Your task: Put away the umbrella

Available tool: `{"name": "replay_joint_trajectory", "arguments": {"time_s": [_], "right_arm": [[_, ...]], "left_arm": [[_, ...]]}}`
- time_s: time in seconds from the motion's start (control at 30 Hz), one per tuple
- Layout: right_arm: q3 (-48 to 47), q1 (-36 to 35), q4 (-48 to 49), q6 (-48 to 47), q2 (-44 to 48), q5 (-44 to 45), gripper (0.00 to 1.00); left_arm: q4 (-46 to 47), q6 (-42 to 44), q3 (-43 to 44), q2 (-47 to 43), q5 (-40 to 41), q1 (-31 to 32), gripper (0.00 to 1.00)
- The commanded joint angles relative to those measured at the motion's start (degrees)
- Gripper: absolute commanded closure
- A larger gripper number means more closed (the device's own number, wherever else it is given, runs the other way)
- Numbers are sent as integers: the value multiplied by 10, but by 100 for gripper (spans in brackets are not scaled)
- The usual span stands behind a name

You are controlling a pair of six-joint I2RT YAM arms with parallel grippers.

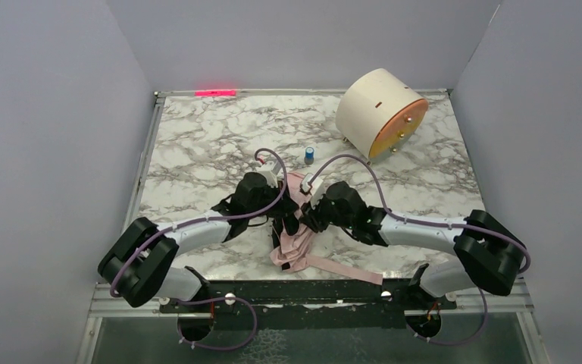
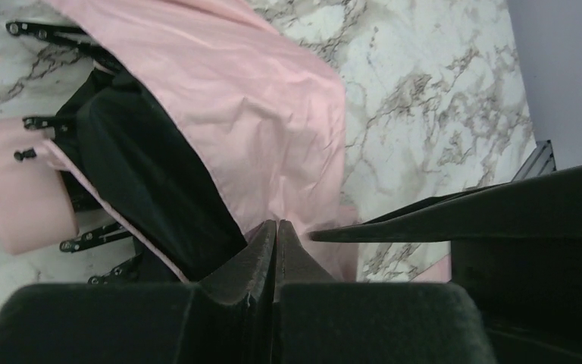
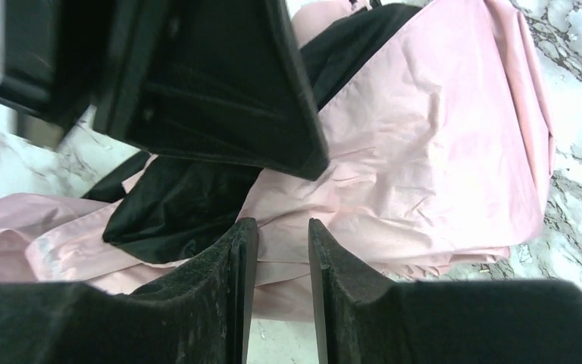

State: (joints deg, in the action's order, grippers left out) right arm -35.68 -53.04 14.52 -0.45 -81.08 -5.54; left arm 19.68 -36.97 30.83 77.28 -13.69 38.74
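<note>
From above, the umbrella (image 1: 297,254) lies collapsed and crumpled on the marble table (image 1: 197,144), near its front edge and between the two arms. Its long strap (image 1: 341,267) trails off to the right. The left claw (image 1: 286,221) and right claw (image 1: 308,220) meet over the bundle from either side. A cream drum (image 1: 379,114) lies on its side at the far right, well apart, with a small blue object (image 1: 310,155) nearer the middle.

In the left wrist view, the left claw (image 2: 276,227) is fully closed, its fingers pressed together at the edge of the umbrella (image 2: 258,114). I cannot tell whether any cloth is nipped between them. Black lining and metal ribs (image 2: 91,236) show to the left.

In the right wrist view, the right claw (image 3: 282,227) stands slightly apart, gripping nothing, just over the pink cloth of the umbrella (image 3: 424,152).
</note>
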Motion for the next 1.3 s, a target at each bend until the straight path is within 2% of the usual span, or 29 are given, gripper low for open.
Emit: {"name": "replay_joint_trajectory", "arguments": {"time_s": [0.0,0.2,0.47,0.63,0.73,0.93,1.27], "right_arm": [[-1,1,-1,26,39,-11,62],[-50,12,-57,27,78,33,50],[-155,134,-186,-3,20,-31,26],[-211,194,-217,-3,-33,-112,25],[-240,217,-235,1,-71,-131,25],[-285,237,-247,110,-129,-108,24],[-316,239,-206,209,-235,-174,25]], "left_arm": [[22,14,-24,21,-8,0,98],[33,15,-59,33,-9,0,100],[68,11,-108,59,-1,1,100],[81,8,-117,89,6,0,100],[87,4,-126,102,5,0,100],[102,0,-145,110,4,3,100],[104,1,-151,116,6,16,100]]}}
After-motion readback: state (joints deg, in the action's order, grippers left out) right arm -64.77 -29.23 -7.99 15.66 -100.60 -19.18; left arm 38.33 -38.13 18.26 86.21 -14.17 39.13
